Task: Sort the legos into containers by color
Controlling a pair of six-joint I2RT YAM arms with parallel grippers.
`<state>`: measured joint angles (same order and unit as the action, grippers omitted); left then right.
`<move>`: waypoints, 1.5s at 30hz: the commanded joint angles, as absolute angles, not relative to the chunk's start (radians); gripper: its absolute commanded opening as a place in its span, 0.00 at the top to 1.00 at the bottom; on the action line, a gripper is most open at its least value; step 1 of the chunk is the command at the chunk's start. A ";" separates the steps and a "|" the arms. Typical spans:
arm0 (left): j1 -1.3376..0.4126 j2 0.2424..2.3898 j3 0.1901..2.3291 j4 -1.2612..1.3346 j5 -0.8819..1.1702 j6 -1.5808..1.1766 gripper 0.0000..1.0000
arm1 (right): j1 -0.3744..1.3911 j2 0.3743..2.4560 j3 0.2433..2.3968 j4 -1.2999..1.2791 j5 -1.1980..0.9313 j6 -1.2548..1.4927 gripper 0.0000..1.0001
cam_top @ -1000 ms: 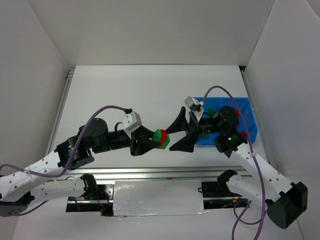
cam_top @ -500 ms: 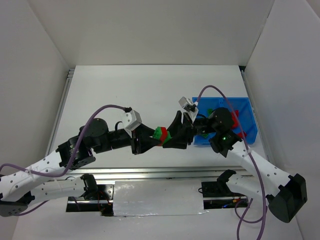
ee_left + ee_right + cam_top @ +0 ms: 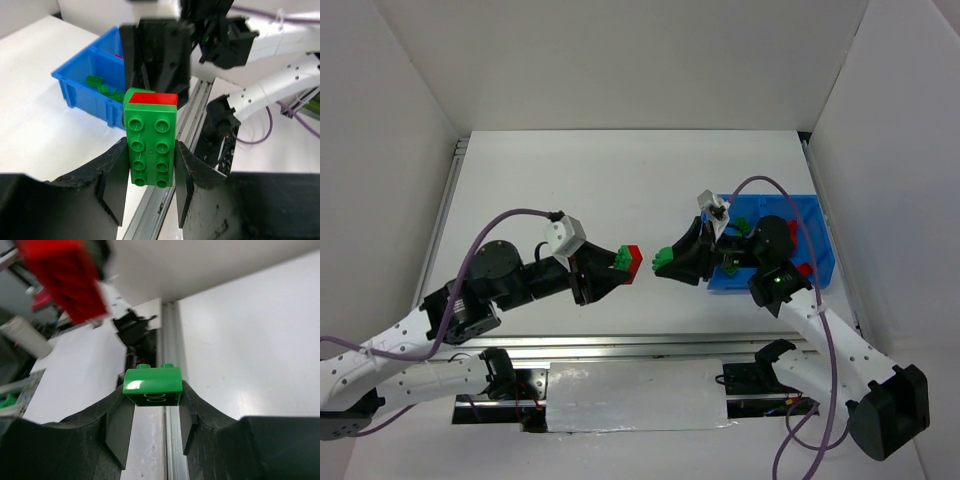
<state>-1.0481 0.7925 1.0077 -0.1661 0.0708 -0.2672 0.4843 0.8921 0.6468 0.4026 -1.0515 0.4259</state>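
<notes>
My left gripper (image 3: 617, 264) is shut on a joined lego piece held above the table: a green eight-stud brick (image 3: 151, 150) with a red brick (image 3: 152, 98) stuck to its far end. My right gripper (image 3: 672, 262) faces it across a small gap, shut on a small green lego (image 3: 152, 385) with a rounded top. In the right wrist view the red brick (image 3: 65, 277) shows blurred at the top left. The blue container (image 3: 817, 212) stands behind the right gripper. It holds green legos (image 3: 105, 89) in one compartment and red ones (image 3: 805, 268) in the other.
A metal rail (image 3: 620, 345) runs along the table's near edge, under both grippers. White walls close in the table on the left, back and right. The right arm's purple cable (image 3: 760, 182) loops over the blue bin.
The two grippers met in the middle, and the right one closed on the small green lego. They have since drawn apart, the left keeping the red-green piece.
</notes>
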 commanded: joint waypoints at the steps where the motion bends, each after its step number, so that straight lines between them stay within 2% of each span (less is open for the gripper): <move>1: -1.042 0.753 1.011 -0.123 0.028 -0.265 1.00 | 0.381 0.879 0.611 0.330 -0.929 0.410 1.00; 3: -1.040 0.749 1.006 -0.129 0.025 -0.265 1.00 | 0.301 0.876 0.580 0.304 -0.862 0.429 1.00; 6: -1.040 0.749 0.994 -0.140 0.012 -0.264 1.00 | 0.268 0.900 0.632 0.116 -0.480 0.480 0.97; 7: -1.040 0.749 0.989 -0.143 0.005 -0.267 1.00 | 0.262 0.928 0.655 0.057 -0.210 0.506 0.93; 9: -1.040 0.762 0.986 -0.147 0.005 -0.268 1.00 | 0.250 0.966 0.719 -0.087 -0.033 0.583 0.93; 10: -1.040 0.762 0.986 -0.155 0.005 -0.270 1.00 | 0.235 1.010 0.757 -0.141 0.068 0.595 0.90; 11: -1.040 0.779 0.986 -0.159 0.005 -0.271 1.00 | 0.229 1.034 0.778 -0.167 0.116 0.606 0.86; 15: -1.039 0.793 0.983 -0.172 0.005 -0.278 1.00 | 0.189 1.144 0.856 -0.251 0.208 0.640 0.84; 17: -1.039 0.790 0.976 -0.172 0.005 -0.278 1.00 | 0.175 1.173 0.874 -0.273 0.253 0.660 0.77; 18: -1.039 0.787 0.973 -0.172 0.005 -0.278 1.00 | 0.172 1.178 0.879 -0.281 0.271 0.667 0.64; 19: -1.039 0.785 0.970 -0.175 0.005 -0.278 1.00 | 0.170 1.186 0.884 -0.296 0.288 0.687 0.22; 20: -1.039 0.784 0.968 -0.178 0.005 -0.276 1.00 | 0.164 1.189 0.890 -0.302 0.294 0.690 0.13; 22: -1.039 0.782 0.965 -0.179 0.005 -0.278 1.00 | 0.163 1.210 0.917 -0.324 0.287 0.684 0.00; 26: -1.039 0.790 0.965 -0.172 0.009 -0.282 1.00 | 0.163 1.227 0.972 -0.373 0.230 0.658 0.00; 29: -1.039 0.796 0.963 -0.161 0.018 -0.291 1.00 | 0.166 1.172 0.973 -0.353 0.083 0.614 0.00; 32: -1.039 0.807 0.963 -0.137 0.058 -0.305 1.00 | 0.166 1.019 0.892 -0.166 -0.376 0.496 0.00; 33: -1.039 0.816 0.965 -0.130 0.075 -0.305 1.00 | 0.167 0.990 0.843 -0.041 -0.660 0.465 0.00; 36: -1.037 0.831 0.969 -0.108 0.135 -0.313 1.00 | 0.213 0.882 0.772 0.186 -0.994 0.488 0.00; 39: -1.037 0.836 0.963 -0.071 0.205 -0.313 1.00 | 0.318 0.779 0.697 0.390 -1.087 0.526 0.00; 45: -1.037 0.827 0.942 -0.009 0.311 -0.322 1.00 | 0.491 0.729 0.675 0.498 -1.092 0.543 0.01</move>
